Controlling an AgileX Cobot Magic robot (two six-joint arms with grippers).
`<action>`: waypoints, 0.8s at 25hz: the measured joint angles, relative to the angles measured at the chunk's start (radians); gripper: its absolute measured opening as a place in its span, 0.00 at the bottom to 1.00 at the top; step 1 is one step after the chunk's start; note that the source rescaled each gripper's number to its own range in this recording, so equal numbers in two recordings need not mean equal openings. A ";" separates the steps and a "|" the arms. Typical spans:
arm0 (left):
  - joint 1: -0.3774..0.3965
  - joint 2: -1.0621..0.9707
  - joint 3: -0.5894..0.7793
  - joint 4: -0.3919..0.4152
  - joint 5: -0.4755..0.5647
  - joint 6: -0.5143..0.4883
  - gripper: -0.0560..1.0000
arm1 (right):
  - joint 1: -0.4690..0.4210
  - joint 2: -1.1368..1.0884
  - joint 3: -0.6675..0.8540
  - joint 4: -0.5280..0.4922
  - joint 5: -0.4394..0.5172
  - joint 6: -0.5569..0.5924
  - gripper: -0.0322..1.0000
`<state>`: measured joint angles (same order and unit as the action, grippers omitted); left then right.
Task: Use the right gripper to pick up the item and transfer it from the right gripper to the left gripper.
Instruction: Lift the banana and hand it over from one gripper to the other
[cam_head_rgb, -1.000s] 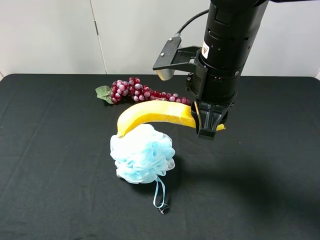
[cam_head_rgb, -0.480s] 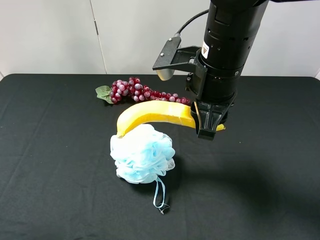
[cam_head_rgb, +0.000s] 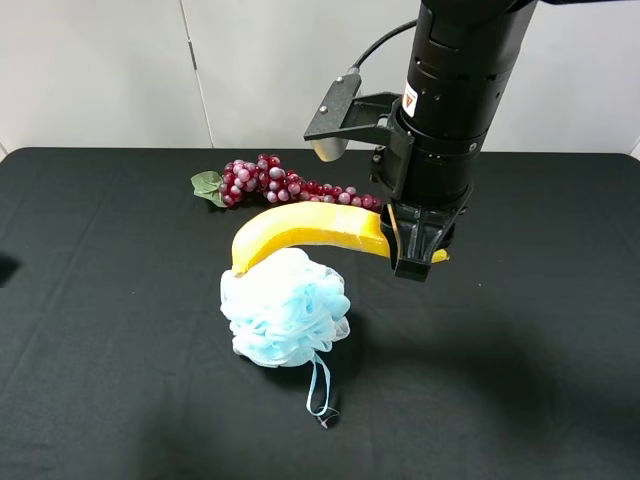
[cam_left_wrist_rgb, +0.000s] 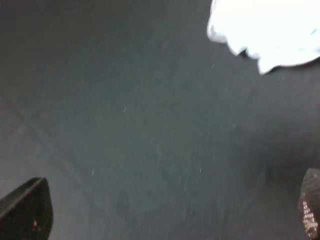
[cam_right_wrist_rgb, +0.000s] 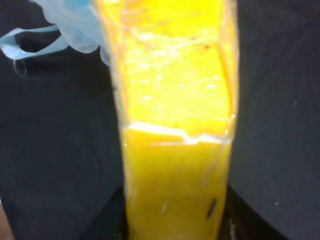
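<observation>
We see the right gripper (cam_head_rgb: 418, 255) clamped on one end of the banana (cam_head_rgb: 300, 225), which juts sideways from the jaws and looks clear of the black table (cam_head_rgb: 100, 350), so we judge the pick-up done. Its free tip sits at the top of the blue pouf (cam_head_rgb: 285, 308); whether it touches or is just above, we cannot tell. Beyond the banana lies the grape bunch (cam_head_rgb: 270, 182), apart from the claw. Off to the left, the left gripper (cam_left_wrist_rgb: 167, 212) hangs with jaws wide apart and empty, the pouf ahead of it. The handover is left to do.
</observation>
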<state>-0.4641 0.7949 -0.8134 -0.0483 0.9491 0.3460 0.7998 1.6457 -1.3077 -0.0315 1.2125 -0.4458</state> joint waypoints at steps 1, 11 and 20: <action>-0.017 0.023 0.000 -0.012 -0.023 0.009 0.98 | 0.000 0.000 0.000 0.001 0.000 0.000 0.03; -0.168 0.239 0.000 -0.098 -0.224 0.027 0.98 | 0.000 0.000 0.000 0.003 0.000 0.000 0.03; -0.279 0.352 0.000 -0.136 -0.415 0.027 0.98 | 0.000 0.000 -0.001 0.003 0.001 0.000 0.03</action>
<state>-0.7435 1.1472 -0.8134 -0.1843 0.5338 0.3728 0.7998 1.6457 -1.3087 -0.0283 1.2133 -0.4458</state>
